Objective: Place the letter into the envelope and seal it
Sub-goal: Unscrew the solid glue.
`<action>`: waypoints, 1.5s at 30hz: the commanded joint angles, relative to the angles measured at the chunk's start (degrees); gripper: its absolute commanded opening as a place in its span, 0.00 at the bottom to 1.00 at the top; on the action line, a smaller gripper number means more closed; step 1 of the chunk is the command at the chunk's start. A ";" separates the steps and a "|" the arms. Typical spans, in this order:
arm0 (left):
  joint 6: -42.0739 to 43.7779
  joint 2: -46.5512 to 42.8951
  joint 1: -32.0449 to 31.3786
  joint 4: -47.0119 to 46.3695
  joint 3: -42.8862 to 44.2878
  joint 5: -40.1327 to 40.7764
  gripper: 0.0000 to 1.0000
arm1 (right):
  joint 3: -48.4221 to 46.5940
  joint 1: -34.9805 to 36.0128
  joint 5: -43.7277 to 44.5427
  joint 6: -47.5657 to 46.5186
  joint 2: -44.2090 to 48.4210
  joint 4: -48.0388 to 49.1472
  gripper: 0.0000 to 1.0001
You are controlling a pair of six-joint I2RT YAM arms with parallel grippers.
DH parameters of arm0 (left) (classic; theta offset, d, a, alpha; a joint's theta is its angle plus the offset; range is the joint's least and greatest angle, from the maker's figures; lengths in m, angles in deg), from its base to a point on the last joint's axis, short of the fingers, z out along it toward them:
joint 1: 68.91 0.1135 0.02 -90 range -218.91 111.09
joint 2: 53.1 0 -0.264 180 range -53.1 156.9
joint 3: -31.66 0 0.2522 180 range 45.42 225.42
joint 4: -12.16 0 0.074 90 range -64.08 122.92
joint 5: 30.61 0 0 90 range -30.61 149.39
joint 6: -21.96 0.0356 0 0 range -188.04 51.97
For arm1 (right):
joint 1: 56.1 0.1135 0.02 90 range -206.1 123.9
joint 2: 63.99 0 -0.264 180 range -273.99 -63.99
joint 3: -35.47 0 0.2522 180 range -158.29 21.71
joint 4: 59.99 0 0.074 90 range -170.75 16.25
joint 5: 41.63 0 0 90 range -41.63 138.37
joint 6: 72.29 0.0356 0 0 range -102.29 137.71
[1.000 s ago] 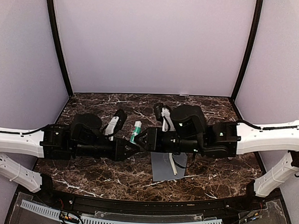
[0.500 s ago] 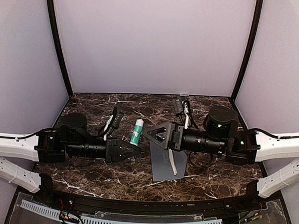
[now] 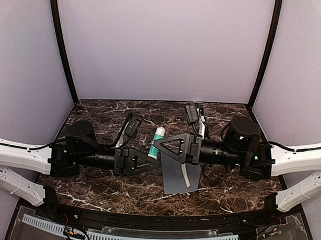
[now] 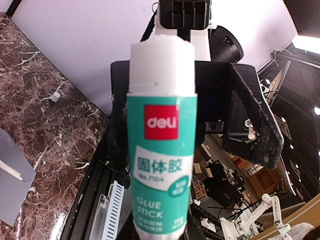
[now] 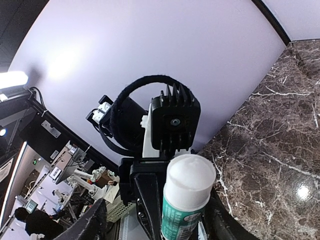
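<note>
Shifted rightward since a second ago, the capped glue stick (image 3: 157, 142) stands clamped in the left gripper (image 3: 150, 159) between the parted, empty jaws of the right gripper (image 3: 158, 147), while the slate-grey envelope (image 3: 175, 178) lies flat on the marble table (image 3: 95, 189) under that gripper, long axis near-to-far, flap end probably hidden: light, floppy paper, best pinched at an edge.

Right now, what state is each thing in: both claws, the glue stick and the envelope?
left claw: shut on the glue stick.
right claw: open, fingers either side of the glue stick's top.
glue stick: white cap on.
envelope: lying flat on the table.
</note>
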 commanded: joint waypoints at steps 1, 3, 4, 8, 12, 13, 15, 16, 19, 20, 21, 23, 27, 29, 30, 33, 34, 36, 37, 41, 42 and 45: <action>-0.90 0.85 -0.43 -4.95 1.40 -3.93 0.00 | 1.78 -0.25 -1.34 0.26 -0.07 6.71 0.58; -1.03 1.09 -0.52 -4.49 1.75 -4.29 0.00 | 2.59 -0.31 -1.45 0.87 -0.34 8.71 0.51; -1.04 1.13 -0.53 -4.22 1.80 -4.54 0.00 | 3.06 -0.29 -1.35 1.20 -0.39 9.86 0.49; -1.02 0.71 -0.54 -2.95 1.51 -4.41 0.00 | 4.15 -0.26 -0.51 2.20 -0.59 12.16 0.34; -0.17 -0.11 -0.54 -0.90 1.40 -3.09 0.00 | 4.00 -0.25 0.05 2.36 -1.03 11.65 0.13; 0.05 -0.31 -0.54 -0.41 1.53 -2.73 0.00 | 3.84 -0.23 -0.02 2.37 -1.17 11.46 0.09; 0.69 -0.65 -0.54 1.82 1.77 -0.93 0.00 | 3.45 -0.20 -0.16 2.40 -1.38 10.71 0.05; 1.29 -0.79 -0.54 4.30 1.95 1.62 0.00 | 3.11 -0.19 -0.07 2.27 -1.53 10.04 0.04; 2.12 -1.61 -0.54 11.06 3.08 9.21 0.00 | 1.53 -0.10 1.02 1.61 -2.35 5.87 0.02; 2.62 -1.77 -0.54 13.88 3.30 12.54 0.00 | 0.86 -0.08 1.62 1.42 -2.68 4.18 0.01; 2.89 -1.75 -0.54 14.98 3.69 13.97 0.00 | 0.19 -0.03 2.27 1.15 -3.15 2.45 0.01; 3.55 -1.54 -0.54 17.37 4.15 16.84 0.00 | -0.99 0.16 4.01 0.99 -4.06 -0.44 0.00; 3.84 -0.27 -0.54 21.95 5.34 20.19 0.00 | -3.33 0.94 7.98 1.58 -6.10 -5.40 0.00; 3.44 0.77 -0.54 28.21 6.96 23.32 0.00 | -5.34 1.36 10.46 2.07 -7.44 -9.38 0.00; 3.12 1.40 -0.54 29.40 7.71 24.32 0.00 | -6.48 1.49 11.54 2.26 -8.13 -11.58 0.00; 2.49 2.12 -0.54 31.05 8.11 27.16 0.00 | -10.30 2.11 15.94 3.63 -10.43 -18.75 0.00; 2.39 2.40 -0.54 31.03 8.15 27.47 0.00 | -11.38 2.31 17.40 4.32 -11.08 -20.95 0.00; 2.12 2.85 -0.54 31.17 8.55 28.16 0.00 | -13.44 2.73 20.30 5.33 -12.28 -24.91 0.00; 2.09 3.24 -0.54 31.39 8.72 28.55 0.00 | -14.38 2.92 21.53 5.84 -12.81 -26.80 0.00; 2.41 4.06 -0.54 32.49 9.67 29.04 0.00 | -16.46 3.41 24.22 7.55 -13.81 -31.02 0.00; 2.44 4.11 -0.54 32.16 9.68 28.75 0.00 | -16.50 3.48 24.49 7.85 -13.75 -31.21 0.00; 2.43 4.21 -0.54 30.68 9.32 27.55 0.00 | -16.11 3.57 24.13 7.75 -12.86 -30.53 0.01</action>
